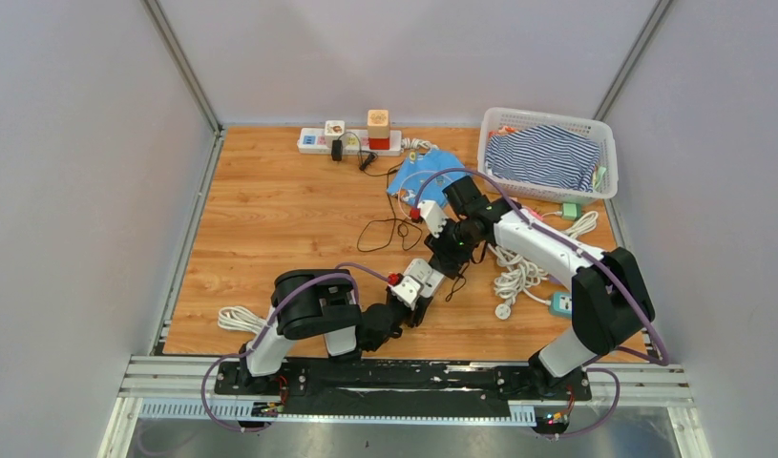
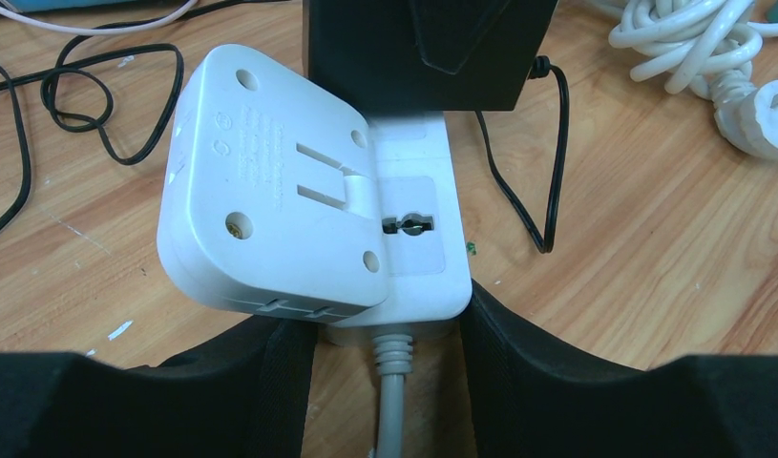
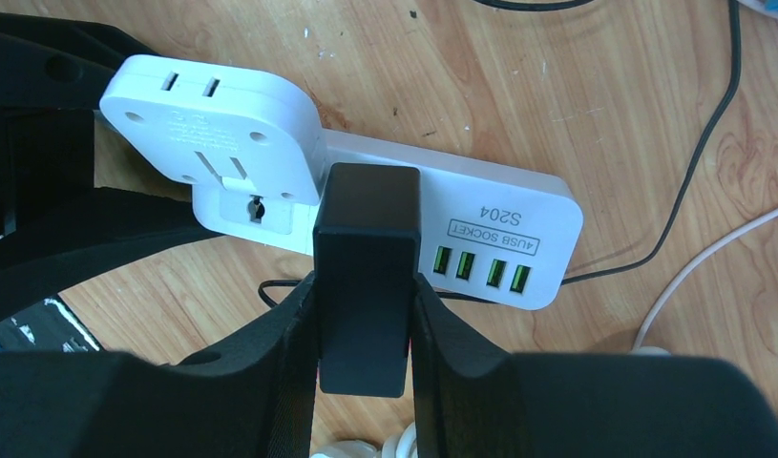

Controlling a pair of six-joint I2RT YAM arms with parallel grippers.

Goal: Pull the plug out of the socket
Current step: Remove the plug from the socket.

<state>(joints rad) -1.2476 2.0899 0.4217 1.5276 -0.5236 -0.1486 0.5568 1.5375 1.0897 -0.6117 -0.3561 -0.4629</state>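
Between the fingers of the right gripper (image 3: 364, 282), find the black plug (image 3: 366, 224), clamped by its two side faces. Read the jaws as narrow, with both pads flat against the housing. Directly ahead of those fingertips, find the white socket strip (image 3: 504, 205), with the plug set on its face just beside four green USB ports (image 3: 478, 272). Cannot tell prong depth from either wrist view.

Between the fingers of the left gripper (image 2: 389, 334), find the cord end of that socket strip, gripped across its width. Read these jaws as roughly half spread, with one pad visibly against the strip's side and the other partly hidden under a white adapter (image 2: 261, 200). Trace the strip's pale cord (image 2: 392, 386) back from between the pads toward the wrist. Note the adapter ahead and left of the left fingertips, plugged in next to the black plug and overhanging the strip's edge.

From the top view, locate both grippers nose to nose over a wooden tabletop (image 1: 270, 210). Just right of the right gripper, note a coil of white cord (image 1: 518, 272). Well beyond that gripper, note a white basket (image 1: 542, 114) with striped cloth (image 1: 542, 157) inside.
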